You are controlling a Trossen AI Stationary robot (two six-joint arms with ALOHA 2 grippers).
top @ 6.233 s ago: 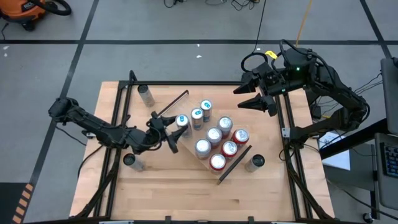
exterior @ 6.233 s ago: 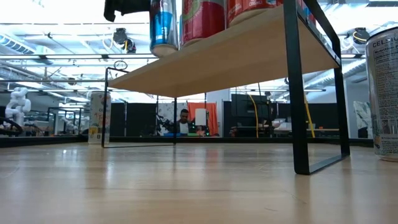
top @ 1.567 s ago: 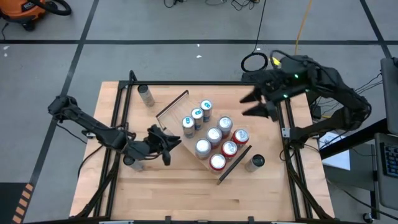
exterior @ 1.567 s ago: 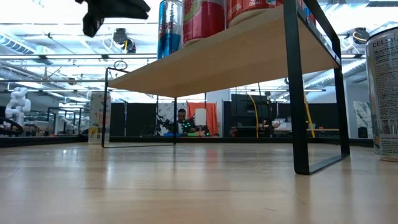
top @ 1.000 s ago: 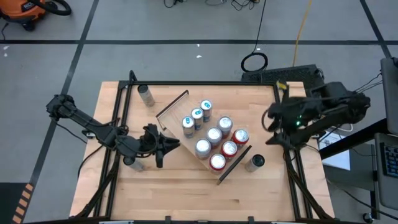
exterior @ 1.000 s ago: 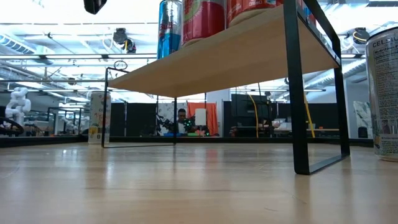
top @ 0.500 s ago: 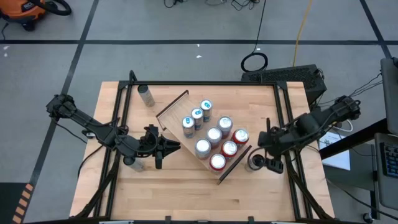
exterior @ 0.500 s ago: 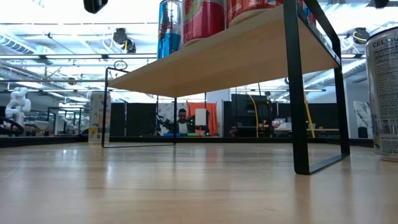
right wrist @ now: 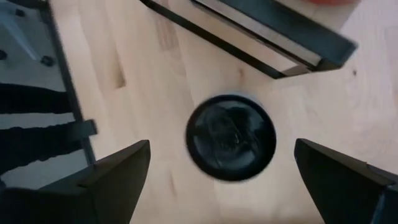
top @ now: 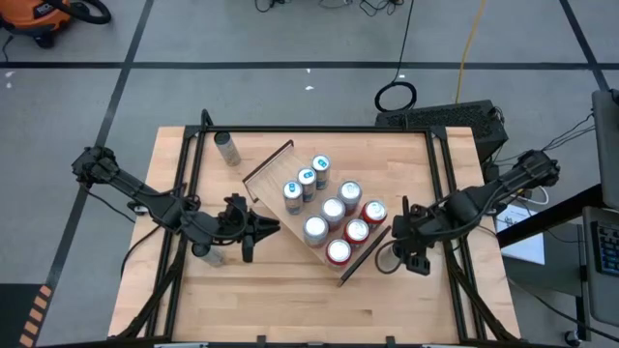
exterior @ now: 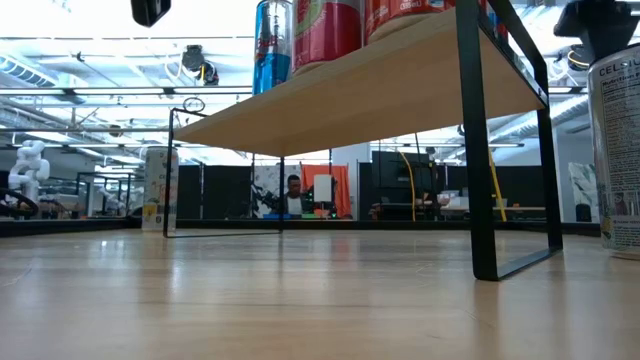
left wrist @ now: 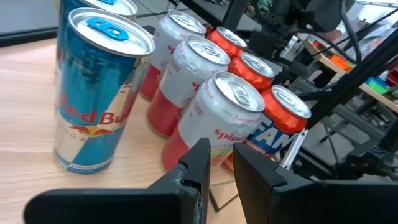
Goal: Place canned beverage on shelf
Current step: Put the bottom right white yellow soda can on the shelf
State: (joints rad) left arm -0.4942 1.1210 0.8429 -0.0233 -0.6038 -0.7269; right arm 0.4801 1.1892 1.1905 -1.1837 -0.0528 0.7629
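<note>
My right gripper (right wrist: pixel 227 165), jaws wide, hangs over a can (right wrist: pixel 231 137); descending off-centre, I would probably topple it.

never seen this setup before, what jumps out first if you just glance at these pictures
The cluster of cans, blue ones and red ones, packed on the shelf mid-table. Next, the right gripper, fingers spread wide, poised directly over a lone can standing on the table by the shelf's near right end. The left gripper waits near the shelf's left side, close to another loose can.
</note>
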